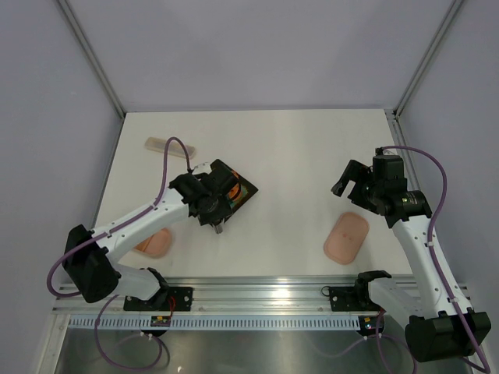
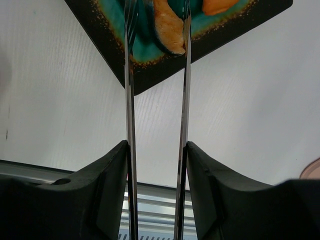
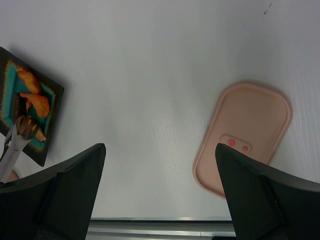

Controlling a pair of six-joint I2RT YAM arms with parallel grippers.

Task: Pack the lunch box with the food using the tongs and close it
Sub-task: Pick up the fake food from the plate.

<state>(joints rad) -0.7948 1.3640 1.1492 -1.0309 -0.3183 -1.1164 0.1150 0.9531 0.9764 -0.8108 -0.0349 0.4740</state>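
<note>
My left gripper [image 2: 156, 144] is shut on the silver tongs [image 2: 130, 110], one arm pressed against each finger. The tong tips reach over the dark tray, and an orange food piece [image 2: 168, 26] lies between them, close to the right arm. From above, the left gripper [image 1: 214, 204] hangs at the tray's near edge. The pink lunch box [image 1: 153, 243] lies beside the left arm. Its lid [image 3: 245, 137], with two red-pink spots, lies flat at right [image 1: 347, 238]. My right gripper [image 3: 160, 147] [image 1: 351, 181] is open above bare table, behind the lid.
The dark square tray [image 1: 243, 192] with a teal centre holds orange food pieces [image 3: 37, 102]. A long pale case [image 1: 168, 146] lies at the back left. Grey walls enclose the table. A metal rail [image 1: 257, 290] runs along the near edge.
</note>
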